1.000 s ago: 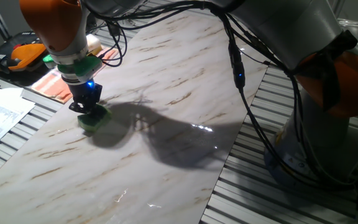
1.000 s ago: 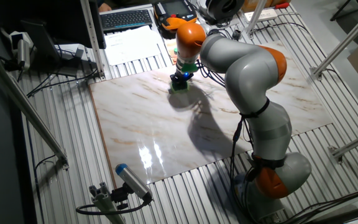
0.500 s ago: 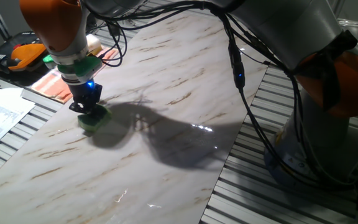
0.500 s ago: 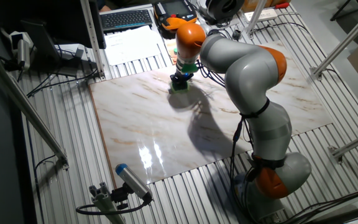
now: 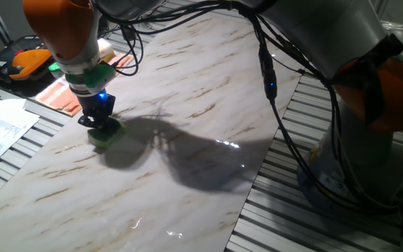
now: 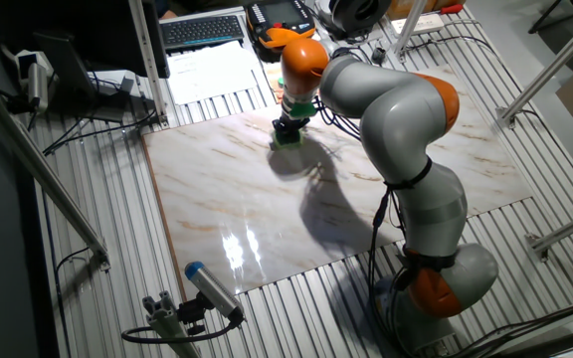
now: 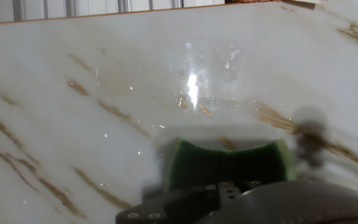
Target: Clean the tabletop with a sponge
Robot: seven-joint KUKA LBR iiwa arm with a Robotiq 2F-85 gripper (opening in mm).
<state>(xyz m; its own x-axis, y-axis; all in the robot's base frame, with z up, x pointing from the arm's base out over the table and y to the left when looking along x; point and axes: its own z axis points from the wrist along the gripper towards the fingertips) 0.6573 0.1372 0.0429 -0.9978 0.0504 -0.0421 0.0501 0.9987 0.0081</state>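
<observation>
End effector [image 5: 98,120] grips the sponge [image 5: 106,134] flat against the tabletop [image 5: 187,91] near the middle of its far edge, likewise in the other fixed view, while the hand view shows clear marble ahead, so I'd keep pressure even and sweep steadily.

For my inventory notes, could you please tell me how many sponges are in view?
1: the green sponge is held against the tabletop by the end effector, near the slab's edge. Others may be hidden behind the arm.
</observation>
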